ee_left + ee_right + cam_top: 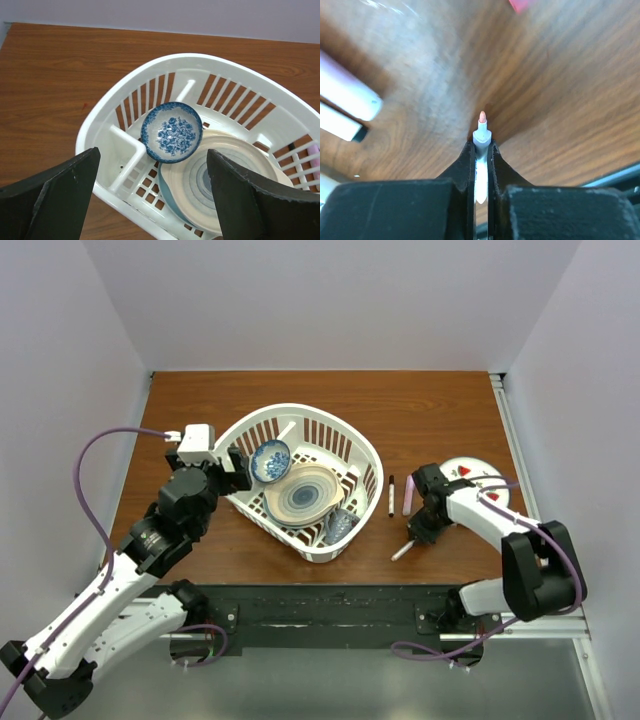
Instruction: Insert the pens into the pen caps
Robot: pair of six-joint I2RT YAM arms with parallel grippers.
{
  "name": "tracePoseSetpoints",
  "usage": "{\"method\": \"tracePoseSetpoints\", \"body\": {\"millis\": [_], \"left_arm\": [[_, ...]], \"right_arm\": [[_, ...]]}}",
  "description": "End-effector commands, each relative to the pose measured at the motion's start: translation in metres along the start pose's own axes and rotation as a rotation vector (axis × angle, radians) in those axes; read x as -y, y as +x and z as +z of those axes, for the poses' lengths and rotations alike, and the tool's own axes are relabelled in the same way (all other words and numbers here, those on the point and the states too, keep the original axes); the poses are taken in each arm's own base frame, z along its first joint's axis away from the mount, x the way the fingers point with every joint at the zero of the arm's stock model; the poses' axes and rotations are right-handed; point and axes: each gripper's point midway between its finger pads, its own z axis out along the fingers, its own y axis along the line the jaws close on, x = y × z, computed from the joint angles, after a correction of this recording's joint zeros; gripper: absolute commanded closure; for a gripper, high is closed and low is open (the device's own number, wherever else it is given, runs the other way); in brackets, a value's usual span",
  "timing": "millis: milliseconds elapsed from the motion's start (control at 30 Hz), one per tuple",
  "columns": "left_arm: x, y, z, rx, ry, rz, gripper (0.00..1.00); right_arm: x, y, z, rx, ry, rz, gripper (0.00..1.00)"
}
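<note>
Left jaws stand spread wide, grasping nothing, at the left rim of the white slotted plastic basket (300, 418). The basket holds a glossy blue-flowered bowl (270, 460) and a round plate (303, 495). Just right of the basket, a slim white pen (391, 495) and a pink pen (407, 500) lie side by side on the wood-grain surface (440, 410). Farther right, right jaws clench a third pen (480, 170), white with a pinkish tip.

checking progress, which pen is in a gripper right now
The white pen with the bare reddish tip, pinched in the right gripper; the pinkish pen and the black-ended pen lie untouched.
</note>
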Motion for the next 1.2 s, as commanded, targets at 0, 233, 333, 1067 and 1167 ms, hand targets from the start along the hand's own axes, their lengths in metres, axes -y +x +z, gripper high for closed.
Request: {"method": "tracePoseSetpoints", "body": {"millis": [0,233,333,1067,1167], "left_arm": [[0.028,-0.021,-0.004,0.018,0.138,-0.036,0.08],[0.097,-0.054,-0.026,-0.073,0.460,-0.134,0.14],[0.137,-0.053,-0.037,-0.139,0.654,-0.199,0.19],[0.251,-0.028,-0.062,-0.251,1.321,-0.265,0.28],[0.260,-0.032,-0.064,-0.243,1.353,-0.293,0.29]], "right_arm": [[-0.019,-0.043,-0.017,0.227,-0.123,-0.108,1.00],[-0.077,-0.058,-0.117,0.402,-0.569,-0.414,1.00],[-0.102,-0.048,-0.164,0.405,-0.777,-0.486,1.00],[-0.135,0.006,-0.379,0.404,-1.536,-0.553,1.00],[-0.134,0.010,-0.385,0.400,-1.559,-0.546,1.00]]}}
